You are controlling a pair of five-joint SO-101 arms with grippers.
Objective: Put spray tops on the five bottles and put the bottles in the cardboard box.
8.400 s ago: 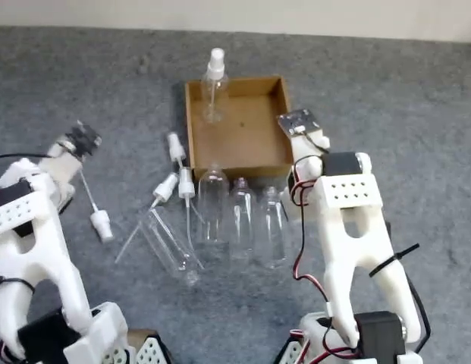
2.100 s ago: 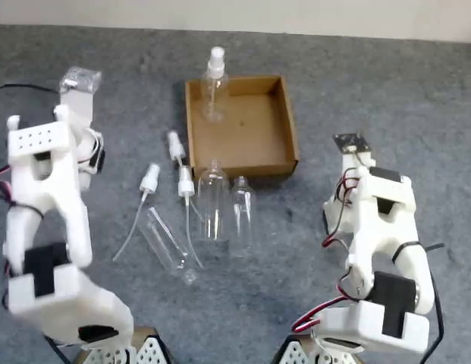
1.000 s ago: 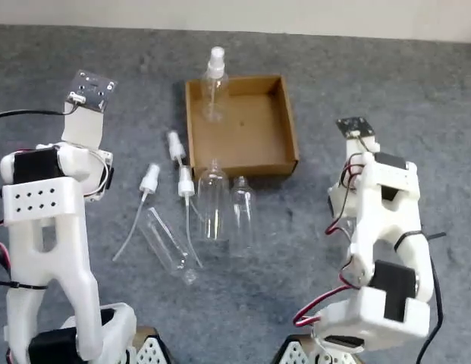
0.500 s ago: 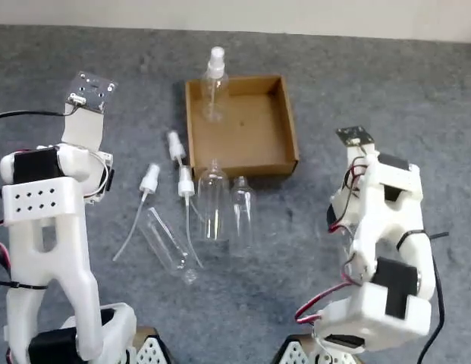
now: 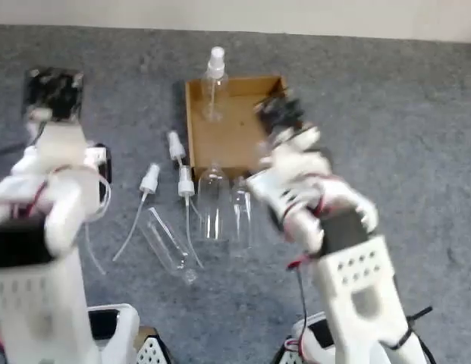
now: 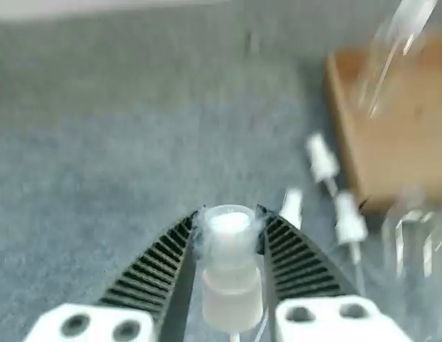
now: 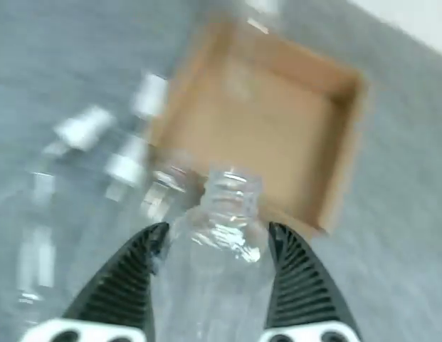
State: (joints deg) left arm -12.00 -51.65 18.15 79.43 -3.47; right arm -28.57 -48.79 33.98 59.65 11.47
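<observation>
Our right gripper (image 7: 217, 231) clamps one bottle (image 7: 218, 253), neck toward the box (image 7: 277, 135); our left gripper (image 6: 228, 217) pinches one spray top (image 6: 231, 281). Three tops (image 5: 150, 178) lie loose, one bottle stands.

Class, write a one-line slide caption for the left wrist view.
Left gripper clamps a white spray top over the grey table, cardboard box beyond.
</observation>
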